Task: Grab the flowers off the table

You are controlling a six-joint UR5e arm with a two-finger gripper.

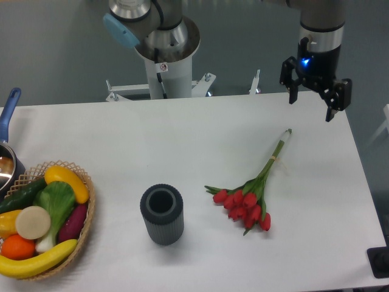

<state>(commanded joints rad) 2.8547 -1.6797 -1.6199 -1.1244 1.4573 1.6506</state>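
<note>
Pincer (311, 103): located upper right of the frame, suspended above the far right edge of the counter (182, 140). Its two fingers are spread wide apart with nothing between them. A blue light shows on the body just above the fingers. It is well apart from the flowers.

Flowers (250, 204): lying flat on the counter, right of centre. The red buds are clustered at the lower end, towards the bottom of the frame; the green stems run diagonally up and to the right, ending at a pale tip below the pincer. A tie is visible partway along the stems. A few green leaves spread out around the buds. Nothing touches the bunch.

Dark ribbed cylinder (162, 214): standing upright at lower centre, open end up, left of the buds and clear of them.

Wicker basket (85, 222): lower left corner, holding a banana, an orange, a purple piece, a cucumber and leafy greens.

Pot with blue handle (9, 137): at the left edge, just above the basket, partly cut off by the frame.

Robot base column (164, 67): upper centre, behind the counter.
</note>
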